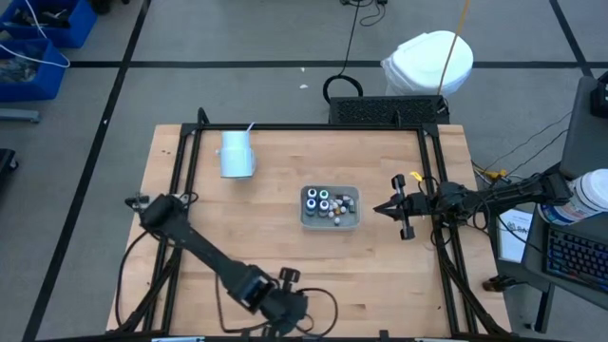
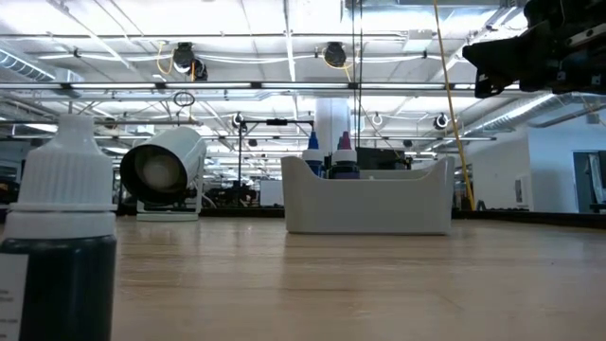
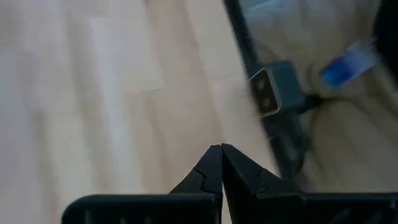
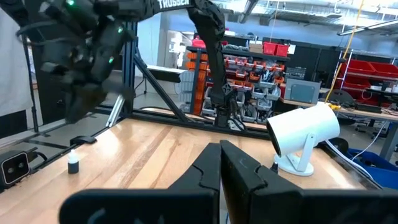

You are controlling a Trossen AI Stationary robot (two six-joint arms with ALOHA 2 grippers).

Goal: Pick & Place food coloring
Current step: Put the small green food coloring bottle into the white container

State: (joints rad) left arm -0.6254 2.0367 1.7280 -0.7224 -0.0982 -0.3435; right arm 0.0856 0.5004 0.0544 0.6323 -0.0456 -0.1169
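The grey tray sits mid-table and holds several small food coloring bottles; two of their tips rise above its wall. One dark-bodied, white-capped bottle stands alone on its base by the table's near edge. My left gripper is shut with nothing in it, above the near edge, near the lone bottle. My right gripper is shut too, and hovers just right of the tray, pointing at it.
A white lamp stands tilted on its base at the table's far left. A black frame rail runs around the table. A small grey box is mounted at the near edge. Bare wood lies between tray and near edge.
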